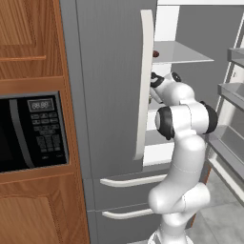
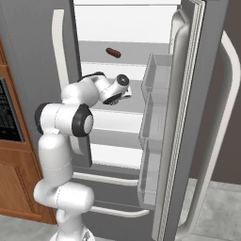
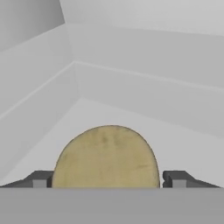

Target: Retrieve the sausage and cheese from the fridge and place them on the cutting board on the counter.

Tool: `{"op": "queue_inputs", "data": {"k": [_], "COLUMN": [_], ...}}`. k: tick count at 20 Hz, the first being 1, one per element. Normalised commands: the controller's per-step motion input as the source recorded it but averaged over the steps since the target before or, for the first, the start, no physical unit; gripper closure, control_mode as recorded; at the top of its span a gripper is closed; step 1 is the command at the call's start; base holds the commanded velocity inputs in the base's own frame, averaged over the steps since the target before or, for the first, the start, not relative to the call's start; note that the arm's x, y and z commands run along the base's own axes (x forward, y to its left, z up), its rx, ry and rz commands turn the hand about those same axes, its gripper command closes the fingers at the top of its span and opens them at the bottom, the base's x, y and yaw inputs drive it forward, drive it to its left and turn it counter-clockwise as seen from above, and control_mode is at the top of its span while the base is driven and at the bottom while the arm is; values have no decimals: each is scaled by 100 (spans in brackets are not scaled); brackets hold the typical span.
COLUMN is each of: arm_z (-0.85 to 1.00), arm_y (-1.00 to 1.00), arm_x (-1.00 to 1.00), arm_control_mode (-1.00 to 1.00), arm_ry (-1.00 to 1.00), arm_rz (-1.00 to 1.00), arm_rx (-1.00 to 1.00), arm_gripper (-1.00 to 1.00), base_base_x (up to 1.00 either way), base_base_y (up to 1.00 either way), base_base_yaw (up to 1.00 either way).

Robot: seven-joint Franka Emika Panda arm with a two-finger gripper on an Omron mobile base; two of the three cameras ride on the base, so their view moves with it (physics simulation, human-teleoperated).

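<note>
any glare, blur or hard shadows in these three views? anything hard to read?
Left base view: flat, even light, no glare; the fridge door hides most of the inside, and the microwave keypad is too soft to read.
Right base view: sausage small but distinct on its shelf; soft shading, no hard shadows.
Hand view: tan rounded object between the fingertips looks slightly soft; white walls shaded evenly.

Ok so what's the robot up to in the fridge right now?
The arm is reaching into the open fridge, onto the shelf below the one where the sausage lies untouched. The gripper is open, with a finger on either side of a tan rounded item on that shelf. It does not look clamped yet. I can't tell whether that item is the cheese.
</note>
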Motion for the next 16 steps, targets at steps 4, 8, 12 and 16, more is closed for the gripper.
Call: {"op": "queue_inputs", "data": {"k": [4, 8, 12, 16], "arm_z": [-17, -18, -25, -2], "arm_y": [2, -9, -21, -38], "arm_x": [0, 0, -22, -42], "arm_control_mode": [-100, -100, -100, -100], "arm_ry": [5, 5, 1, -2], "arm_rz": [0, 0, 0, 0], "arm_rx": [0, 0, 0, 1], "arm_gripper": [100, 100, 100, 100], "base_base_x": [0, 0, 0, 0], "base_base_y": [0, 0, 0, 0], "base_base_yaw": [0, 0, 0, 0]}}
